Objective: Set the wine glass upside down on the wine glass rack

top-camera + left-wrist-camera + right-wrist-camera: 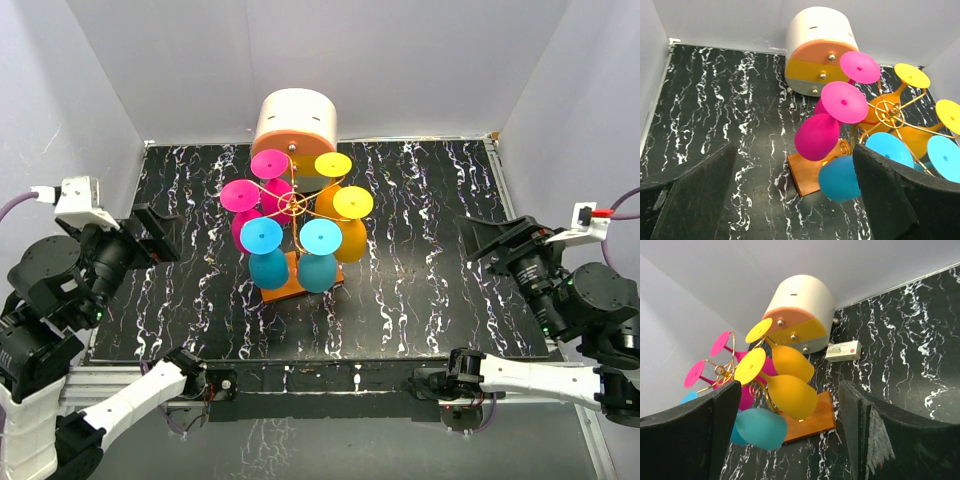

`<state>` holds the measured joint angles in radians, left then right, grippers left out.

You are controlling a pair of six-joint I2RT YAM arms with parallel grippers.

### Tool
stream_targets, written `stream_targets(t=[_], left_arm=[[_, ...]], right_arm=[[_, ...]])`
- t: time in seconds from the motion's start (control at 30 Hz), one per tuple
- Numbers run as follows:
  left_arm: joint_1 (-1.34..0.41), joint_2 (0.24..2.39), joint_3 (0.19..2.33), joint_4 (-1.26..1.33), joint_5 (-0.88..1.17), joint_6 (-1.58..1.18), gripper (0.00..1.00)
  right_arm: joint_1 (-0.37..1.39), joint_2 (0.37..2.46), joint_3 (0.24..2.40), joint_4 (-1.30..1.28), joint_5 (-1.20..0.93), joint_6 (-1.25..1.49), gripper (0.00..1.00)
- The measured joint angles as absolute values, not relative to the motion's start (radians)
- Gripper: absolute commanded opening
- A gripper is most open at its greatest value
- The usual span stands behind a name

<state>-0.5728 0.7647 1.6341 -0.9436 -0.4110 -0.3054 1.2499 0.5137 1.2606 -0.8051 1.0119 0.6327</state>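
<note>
The wine glass rack [293, 204], gold wire on an orange base [288, 291], stands mid-table. Several coloured wine glasses hang on it upside down: pink [239, 195], yellow [353, 202] and blue [261, 235]. My left gripper [160, 233] is open at the rack's left, well apart from it and holding nothing. In the left wrist view its gripper [790, 200] frames the base [807, 172] and a blue glass [840, 177]. My right gripper [480, 238] is open at the right, also empty. In the right wrist view its gripper [785, 435] faces a yellow glass [790, 395].
A big cream-and-orange cylinder [295, 125] lies on its side right behind the rack. A small white box [843, 351] lies on the table beside it. White walls enclose the black marbled table [420, 290] on three sides.
</note>
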Motion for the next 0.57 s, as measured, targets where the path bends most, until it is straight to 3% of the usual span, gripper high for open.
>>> stream_targets(t=[0.57], left_arm=[[-0.572, 0.662, 1.651, -0.947, -0.517, -0.261, 0.99]], right_arm=[[1.250, 0.514, 1.320, -0.849, 1.090, 0.574, 0.79]])
